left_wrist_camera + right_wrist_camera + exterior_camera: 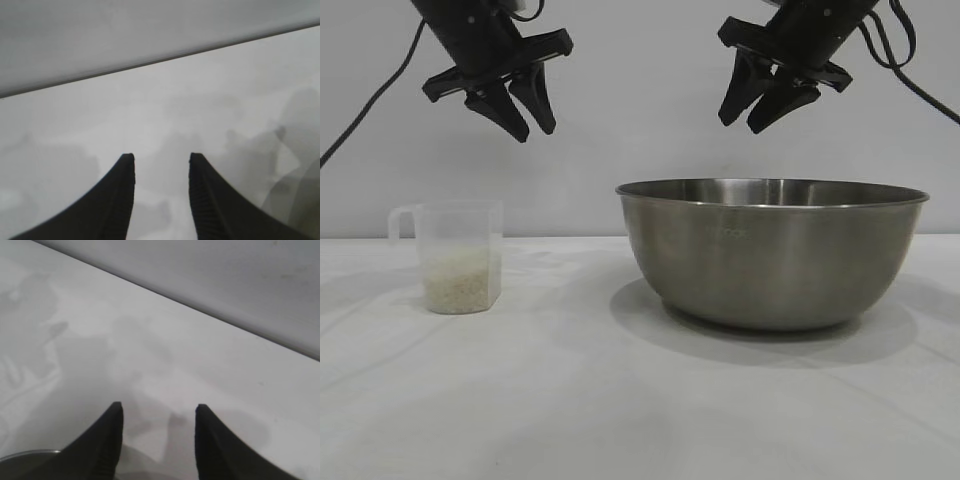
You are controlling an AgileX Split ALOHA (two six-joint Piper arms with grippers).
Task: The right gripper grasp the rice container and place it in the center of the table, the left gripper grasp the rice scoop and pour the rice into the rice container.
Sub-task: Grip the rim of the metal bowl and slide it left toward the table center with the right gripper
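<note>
The black claw-like left gripper hangs with fingers apart and empty, high above the small clear plastic rice scoop. The black claw-like right gripper hangs the same way, apart and empty, above the big round shiny steel rice container.

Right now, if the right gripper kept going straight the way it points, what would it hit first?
Probably bare table: the right gripper is open and aims at white tabletop. The rice container's rim shows only at the edge of its wrist view, though depth is uncertain.

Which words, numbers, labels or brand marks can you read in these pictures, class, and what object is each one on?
None can be read.
A faint mark on the wall of the rice container: too small and blurred to read.
The rice scoop: no markings visible.
The table and both hands: no text or signs.
</note>
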